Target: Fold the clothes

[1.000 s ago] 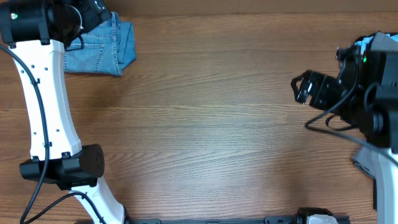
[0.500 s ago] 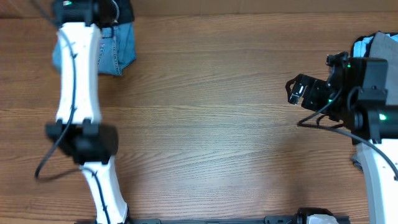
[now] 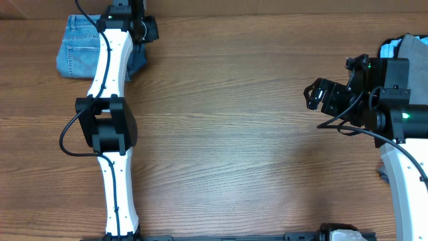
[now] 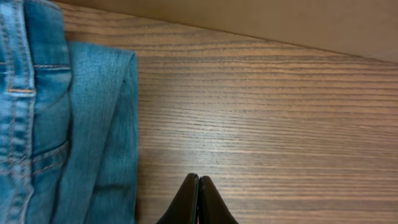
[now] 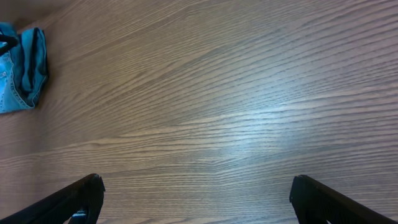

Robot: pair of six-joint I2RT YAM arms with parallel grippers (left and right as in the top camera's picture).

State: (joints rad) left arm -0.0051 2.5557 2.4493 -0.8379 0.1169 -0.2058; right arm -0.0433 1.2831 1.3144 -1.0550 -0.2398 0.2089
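Across the whole overhead view, the wooden table [image 3: 234, 134] fills the picture, grain running side to side. The left arm [image 3: 110, 67], white with a black joint, stretches from six o'clock right up toward eleven o'clock, and it crosses the right part of the jeans [image 3: 77, 47]. Over at three o'clock the right arm [image 3: 401, 174] comes in from the edge, its black wrist pointing toward nine o'clock. The jeans lie folded at about ten to eleven o'clock, light-blue denim, stitched seams showing. At two o'clock, hard against the table's edge, there's a small pile [image 3: 404, 45] of pale-blue and dark cloth, partly hidden behind the right arm. Now the left gripper [image 4: 199, 186]: its wrist view shows the two black fingers pressed flat together, nothing between them, over bare wood just beside the jeans' folded edge, not touching it. The right gripper [image 5: 196, 186] has its fingers spread wide apart and empty above bare wood, well apart from the jeans.
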